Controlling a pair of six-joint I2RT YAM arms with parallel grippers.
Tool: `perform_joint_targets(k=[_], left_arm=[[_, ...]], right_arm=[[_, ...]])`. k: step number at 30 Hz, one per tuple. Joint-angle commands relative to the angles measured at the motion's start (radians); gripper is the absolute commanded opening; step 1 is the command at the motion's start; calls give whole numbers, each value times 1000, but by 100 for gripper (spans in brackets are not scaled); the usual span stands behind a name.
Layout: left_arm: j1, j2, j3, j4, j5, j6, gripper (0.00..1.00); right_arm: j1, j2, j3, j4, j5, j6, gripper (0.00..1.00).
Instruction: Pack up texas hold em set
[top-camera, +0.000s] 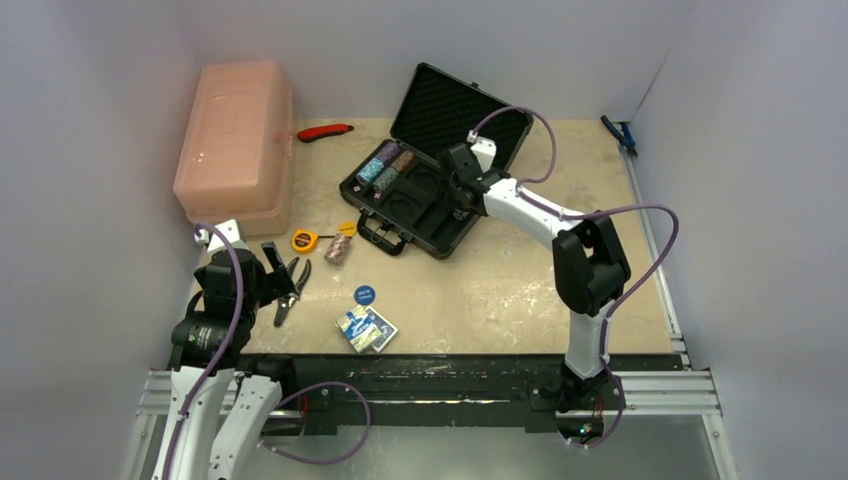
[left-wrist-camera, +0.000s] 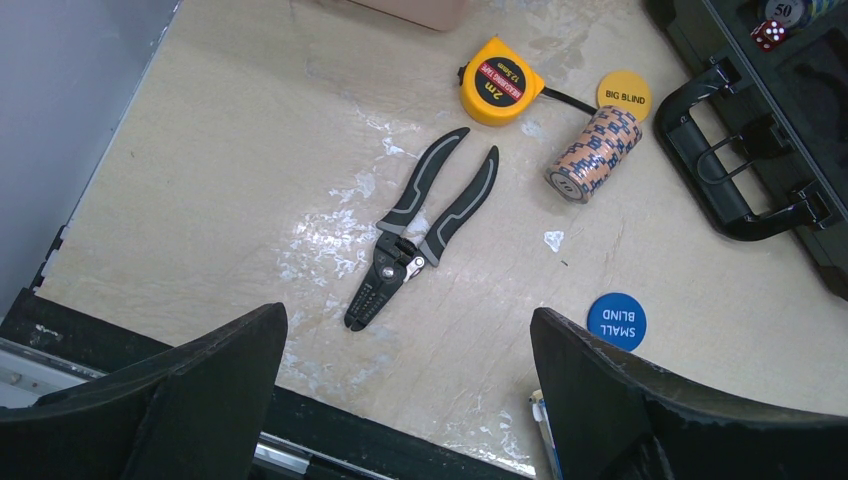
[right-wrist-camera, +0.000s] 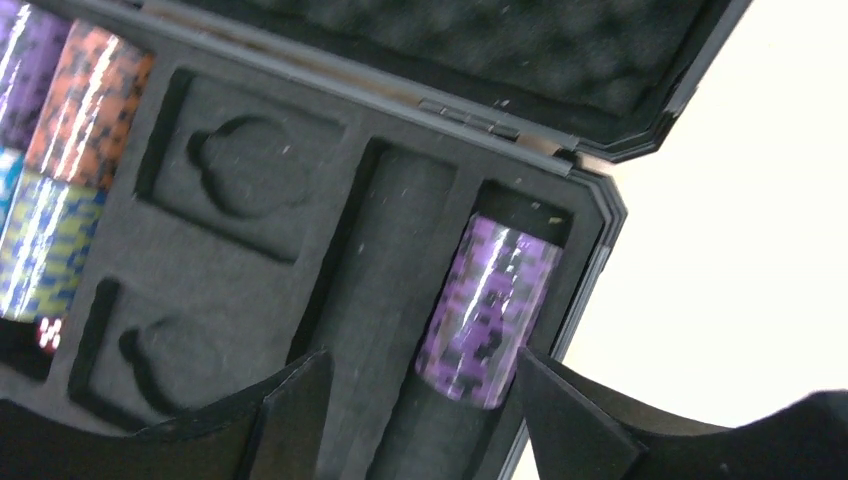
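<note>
Purple stack lying in the case's end slot

Right gripper (right-wrist-camera: 415, 385) hangs over the open black case (top-camera: 455, 105), jaws apart either side of the purple chip stack (right-wrist-camera: 490, 305) — not squeezing it. Left gripper (left-wrist-camera: 408, 330) gapes wide, holding nothing — orange chip stack (top-camera: 340, 247), blue disc (top-camera: 365, 295) and card deck (top-camera: 366, 329) lie outside on the table (top-camera: 500, 290).

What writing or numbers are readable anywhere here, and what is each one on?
"BIG BLIND": on the yellow disc.
"SMALL BLIND": on the blue disc, seen upside down.
"2m": on the tape measure; its finer print is too small to read.
"50": on a chip in the case.
Print on the card deck: too blurred to read.
</note>
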Motion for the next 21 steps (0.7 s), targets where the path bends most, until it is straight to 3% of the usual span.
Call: perform_joint_targets(k=[1, 8, 12, 21], left_arm=[[1, 1, 25, 4, -18, -3, 92], [1, 2, 24, 5, -15, -2, 92], [1, 1, 24, 3, -18, -3, 92], [1, 4, 25, 3, -22, -4, 92]], right_arm=[[31, -85, -40, 38, -44, -77, 67], [49, -90, -81, 57, -63, -81, 33], [50, -55, -73, 57, -63, -77, 26], [49, 11, -51, 59, -56, -82, 25]])
